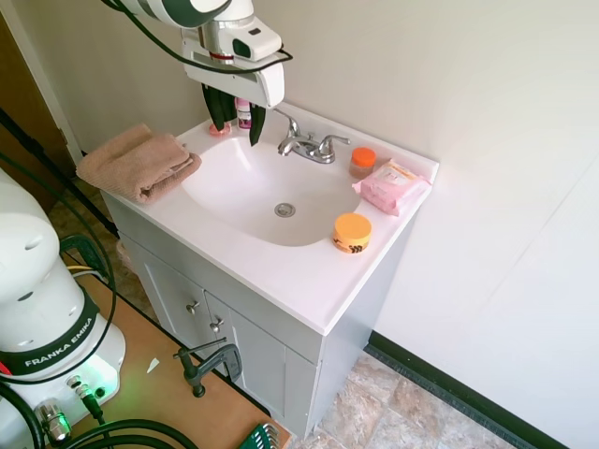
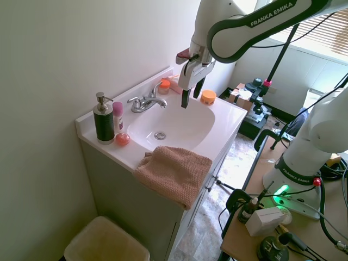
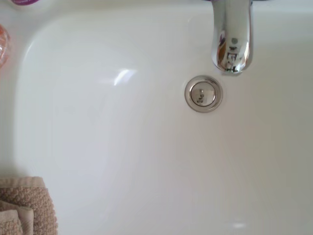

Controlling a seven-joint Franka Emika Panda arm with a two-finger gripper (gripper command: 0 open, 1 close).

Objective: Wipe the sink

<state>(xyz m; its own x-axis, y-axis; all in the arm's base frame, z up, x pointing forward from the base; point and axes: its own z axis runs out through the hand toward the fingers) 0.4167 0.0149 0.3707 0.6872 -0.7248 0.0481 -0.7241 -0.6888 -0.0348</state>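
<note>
Jaws apart and empty — hanging above sink, folded towel on counter edge; drain seemingly clear.

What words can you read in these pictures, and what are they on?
"FRANKA EMIKA" – on the robot arm, and on its base.
Pink wipes pack: print too small to read.
Orange-lidded jar: dark label marks, unreadable.
Nothing readable in the sink.
</note>
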